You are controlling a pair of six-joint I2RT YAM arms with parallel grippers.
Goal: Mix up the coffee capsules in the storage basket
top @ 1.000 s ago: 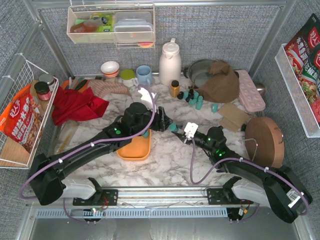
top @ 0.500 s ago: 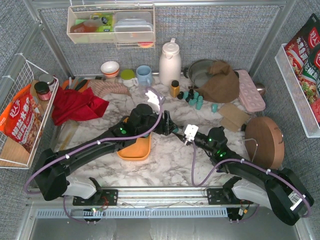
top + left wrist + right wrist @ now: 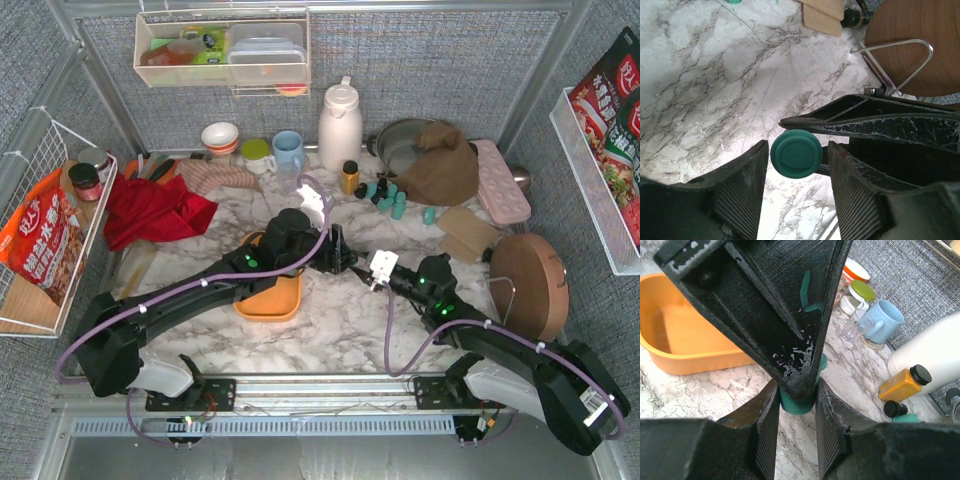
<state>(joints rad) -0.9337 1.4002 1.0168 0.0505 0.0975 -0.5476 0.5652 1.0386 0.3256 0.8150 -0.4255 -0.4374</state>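
My right gripper (image 3: 796, 390) is shut on a teal coffee capsule (image 3: 799, 402) and holds it above the marble table, right of the orange-yellow storage basket (image 3: 268, 302). My left gripper (image 3: 797, 147) is open, its fingers on either side of the same capsule (image 3: 796, 153), with a small gap on each side. The two grippers meet tip to tip in the top view (image 3: 352, 262). The basket also shows in the right wrist view (image 3: 670, 340); its visible part holds nothing. Several teal and black capsules (image 3: 386, 197) lie loose at the back of the table, and one more (image 3: 429, 214) lies to their right.
An amber bottle (image 3: 349, 177), a white jug (image 3: 340, 125) and a blue mug (image 3: 288, 150) stand at the back. A red cloth (image 3: 150, 210) lies left. A round wooden board (image 3: 528, 283), cardboard pieces (image 3: 465, 232) and a pink tray (image 3: 500, 180) are on the right.
My left gripper has moved slightly, right beside the right gripper, and its open fingers now straddle the capsule. The right gripper has kept its hold.
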